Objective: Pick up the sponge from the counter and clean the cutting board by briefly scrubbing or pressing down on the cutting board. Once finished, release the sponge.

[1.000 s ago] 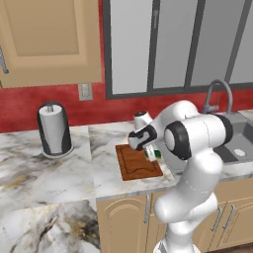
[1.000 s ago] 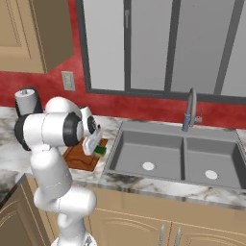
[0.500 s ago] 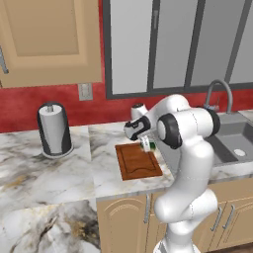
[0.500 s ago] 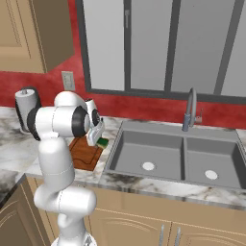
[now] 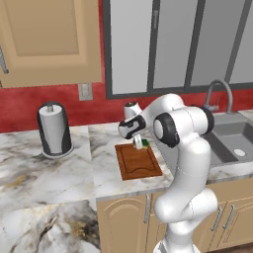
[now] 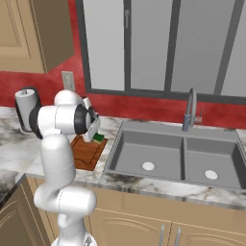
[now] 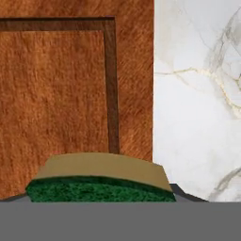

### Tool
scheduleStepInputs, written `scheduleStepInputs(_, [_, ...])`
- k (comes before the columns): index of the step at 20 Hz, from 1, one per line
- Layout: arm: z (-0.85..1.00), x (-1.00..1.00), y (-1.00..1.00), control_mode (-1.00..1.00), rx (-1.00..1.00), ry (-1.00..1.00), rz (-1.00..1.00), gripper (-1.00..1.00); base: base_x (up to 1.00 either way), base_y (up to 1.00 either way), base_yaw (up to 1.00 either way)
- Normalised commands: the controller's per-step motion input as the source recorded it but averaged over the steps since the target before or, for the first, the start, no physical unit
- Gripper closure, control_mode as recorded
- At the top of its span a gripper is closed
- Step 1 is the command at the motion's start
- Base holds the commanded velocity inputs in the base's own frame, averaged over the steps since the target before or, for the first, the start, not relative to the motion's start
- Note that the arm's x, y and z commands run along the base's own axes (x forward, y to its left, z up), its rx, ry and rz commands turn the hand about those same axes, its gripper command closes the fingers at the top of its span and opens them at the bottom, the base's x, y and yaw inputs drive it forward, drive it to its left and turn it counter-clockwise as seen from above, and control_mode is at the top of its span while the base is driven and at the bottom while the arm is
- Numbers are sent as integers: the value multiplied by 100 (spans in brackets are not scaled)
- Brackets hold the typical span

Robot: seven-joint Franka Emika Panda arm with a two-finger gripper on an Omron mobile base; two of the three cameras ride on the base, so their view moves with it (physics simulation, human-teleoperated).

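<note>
Above the far right corner of the cutting board (image 5: 139, 161), white arm bent low, pincer (image 5: 138, 144) pointing down with the sponge (image 5: 145, 143) at its tips. In the hand view, sponge (image 7: 100, 182) pressed close against the lens, green face and tan layer showing, apparently clamped between the tips, though finger contact itself hidden. Beneath it, reddish-brown board (image 7: 56, 94) with its dark groove, and just beside the board's edge the marble table (image 7: 197, 103). From the right base view, green sponge (image 6: 98, 137) at the board's (image 6: 86, 153) corner nearest the grey sink (image 6: 178, 161), with the pincer (image 6: 92, 136) just beside it. Paper towel roll (image 5: 54, 129) upright well to the left on the table (image 5: 44, 173); faucet (image 6: 189, 108) behind the basin.
</note>
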Motion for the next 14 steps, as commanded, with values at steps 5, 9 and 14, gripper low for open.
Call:
scheduleStepInputs(5, [-18,-5,49,-100,0,-4,3,100,0,0,0])
scheduleStepInputs(9, [-21,-8,50,-100,0,0,4,100,0,0,0])
scheduleStepInputs(14, [-24,-16,46,-100,0,0,7,100,0,0,0])
